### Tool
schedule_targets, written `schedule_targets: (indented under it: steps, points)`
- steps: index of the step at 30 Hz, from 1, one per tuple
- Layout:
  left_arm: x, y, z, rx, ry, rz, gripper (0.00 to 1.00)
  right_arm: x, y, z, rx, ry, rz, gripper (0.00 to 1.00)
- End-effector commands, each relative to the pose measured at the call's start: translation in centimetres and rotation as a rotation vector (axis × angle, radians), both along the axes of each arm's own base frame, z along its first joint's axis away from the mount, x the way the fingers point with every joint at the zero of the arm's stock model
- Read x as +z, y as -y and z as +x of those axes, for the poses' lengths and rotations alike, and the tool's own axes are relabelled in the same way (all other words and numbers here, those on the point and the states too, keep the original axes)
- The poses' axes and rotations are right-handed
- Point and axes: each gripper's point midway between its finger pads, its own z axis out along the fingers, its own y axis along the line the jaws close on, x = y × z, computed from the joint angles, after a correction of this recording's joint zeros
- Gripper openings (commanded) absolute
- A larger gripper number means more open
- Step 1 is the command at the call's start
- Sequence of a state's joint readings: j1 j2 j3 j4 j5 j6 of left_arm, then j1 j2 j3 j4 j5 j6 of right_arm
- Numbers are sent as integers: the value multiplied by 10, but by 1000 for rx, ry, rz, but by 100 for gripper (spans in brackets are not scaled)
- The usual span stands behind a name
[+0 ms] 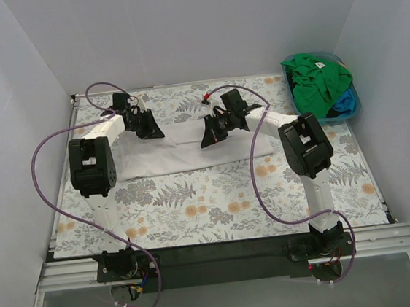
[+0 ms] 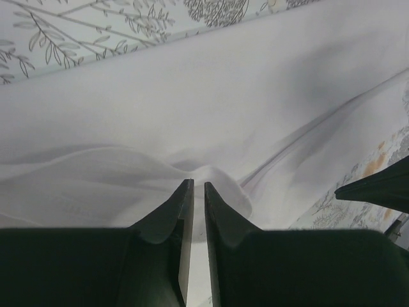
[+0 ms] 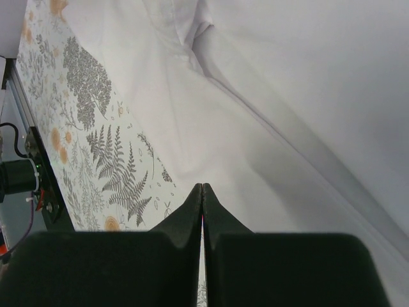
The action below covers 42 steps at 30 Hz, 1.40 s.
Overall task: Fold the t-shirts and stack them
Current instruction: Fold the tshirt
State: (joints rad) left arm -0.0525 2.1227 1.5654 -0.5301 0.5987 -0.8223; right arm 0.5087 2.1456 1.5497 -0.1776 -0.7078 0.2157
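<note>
Landmark: white t-shirt, lying flat on the floral table cloth as a partly folded band.
Long axis: runs left to right across the arms' front; the short axis runs near to far.
Left gripper: over the far edge of the white t-shirt, near its left end. Fingers parted by a narrow slit. A raised pucker of cloth lies right at the tips; no cloth is seen clamped in the slit.
Right gripper: over the white t-shirt just right of its middle. Fingers clenched together, tips low over smooth cloth, nothing seen between them.
Key relation: the cloth lies directly ahead of and beneath both sets of fingers. Its left end is nearer the left arm, its right end nearer the right arm.
Probable step: one fold along the long axis looks made; a crosswise fold appears to be due.
Count, t-shirts: three seen. One white; one green t-shirt and one blue t-shirt, both unfolded.
Count, tub: one blue tub, beyond the right end of the white t-shirt, holding the green and blue ones.
Count, arms: two.
</note>
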Motion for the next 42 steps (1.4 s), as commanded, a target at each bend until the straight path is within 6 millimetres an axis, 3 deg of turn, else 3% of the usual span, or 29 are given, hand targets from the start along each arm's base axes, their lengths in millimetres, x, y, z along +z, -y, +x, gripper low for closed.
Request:
schedule_targets:
  steps: [1, 4, 8, 13, 19, 23, 35, 42]
  points:
    - [54, -1, 19, 21, 162, -8, 12, 25, -1, -2, 17, 66, 25, 1]
    - [80, -7, 8, 33, 225, 17, 12, 24, 1, -2, 15, 72, 20, 1]
    - [51, -19, -39, 35, 99, 96, 10, 27, 6, -2, 5, 88, 9, 1]
    - [29, -26, -55, 31, 44, 207, 8, 21, 14, 2, -10, 113, -33, 1]
    - [4, -26, -48, 44, -5, 306, 8, 14, 29, 9, -33, 139, -96, 1]
    - [-3, -24, -38, 66, -6, 323, 9, 1, 41, 14, -56, 147, -166, 1]
    - [7, -9, -9, 69, 55, 296, 8, -35, 51, 0, -31, 61, -241, 1]
    - [1, 6, 4, 49, 60, 256, 10, -34, 49, -4, -20, 53, -227, 1]
